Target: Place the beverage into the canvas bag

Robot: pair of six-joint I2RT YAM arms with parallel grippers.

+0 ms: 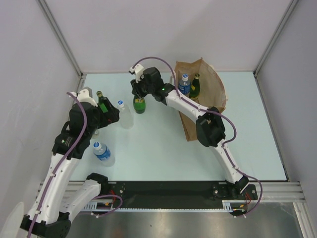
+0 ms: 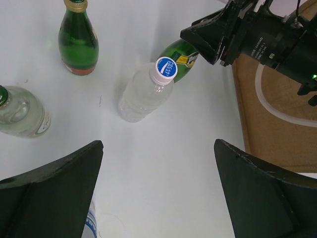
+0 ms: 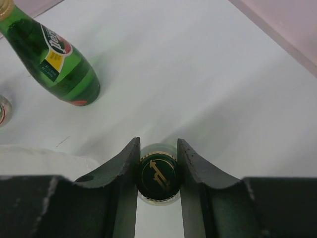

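Biggest thing first: the tan-brown upright fabric canvas bag with white loop handles sits off to the right of the right gripper, with that arm's own forearm crossing in front of it. There are two bottles poking out of its mouth, so I can't tell how much room is left, and its base is mostly hidden.

The beverage I'd bet on is the green glass bottle with the dark embossed cap. It's standing on the table straight below the right gripper, whose fingers look pinched onto the capped neck. Glass means heavy, rigid, slick and breakable, so grabbing just under the cap lip makes sense, though the body may swing. From the wrist view only the cap shows.

The left gripper is spread wide, holding nothing, with a clear plastic bottle with a white-and-blue cap just ahead of it.
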